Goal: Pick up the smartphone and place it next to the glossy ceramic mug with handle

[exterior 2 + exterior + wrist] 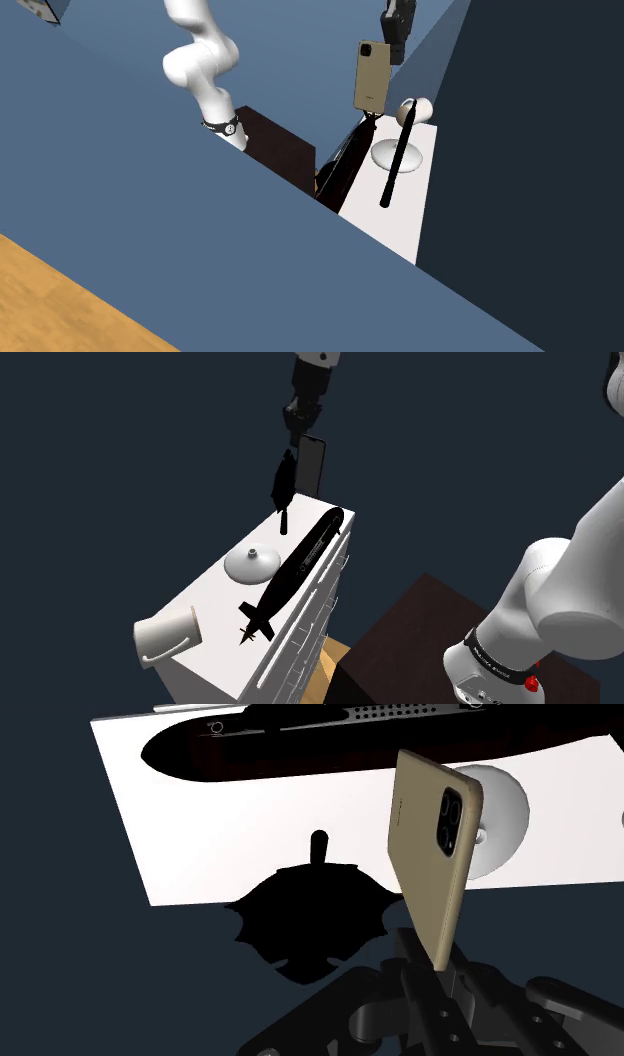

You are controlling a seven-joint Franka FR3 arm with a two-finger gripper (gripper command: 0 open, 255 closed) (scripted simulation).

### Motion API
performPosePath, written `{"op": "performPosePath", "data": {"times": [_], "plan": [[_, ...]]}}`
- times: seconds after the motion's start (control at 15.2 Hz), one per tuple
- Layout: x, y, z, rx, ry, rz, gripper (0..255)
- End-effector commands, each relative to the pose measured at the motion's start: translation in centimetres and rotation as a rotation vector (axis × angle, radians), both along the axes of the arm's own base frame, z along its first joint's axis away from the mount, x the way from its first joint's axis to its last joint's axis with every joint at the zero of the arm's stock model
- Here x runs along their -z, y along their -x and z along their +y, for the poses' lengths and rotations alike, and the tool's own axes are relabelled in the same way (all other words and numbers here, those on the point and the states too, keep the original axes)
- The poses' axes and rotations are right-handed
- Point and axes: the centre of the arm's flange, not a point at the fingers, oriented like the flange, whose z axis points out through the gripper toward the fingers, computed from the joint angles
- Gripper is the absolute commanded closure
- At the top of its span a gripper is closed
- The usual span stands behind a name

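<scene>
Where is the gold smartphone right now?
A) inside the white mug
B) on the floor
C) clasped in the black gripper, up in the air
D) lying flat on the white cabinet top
C: the gold rectangular smartphone stands on end, clasped in the black gripper, above the white cabinet top.

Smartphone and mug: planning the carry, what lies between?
In the shoulder view: a black shape, a white domed lid and, alongside, a long black submarine model.
</scene>
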Motion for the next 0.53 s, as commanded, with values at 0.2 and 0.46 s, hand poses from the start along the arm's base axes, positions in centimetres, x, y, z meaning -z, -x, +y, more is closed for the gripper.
{"op": "performPosePath", "data": {"times": [0.2,0.46], "plan": [[0.0,3.7,5.6,0.002,0.000,0.000,255],[0.0,6.8,9.9,0.002,0.000,0.000,255]]}}
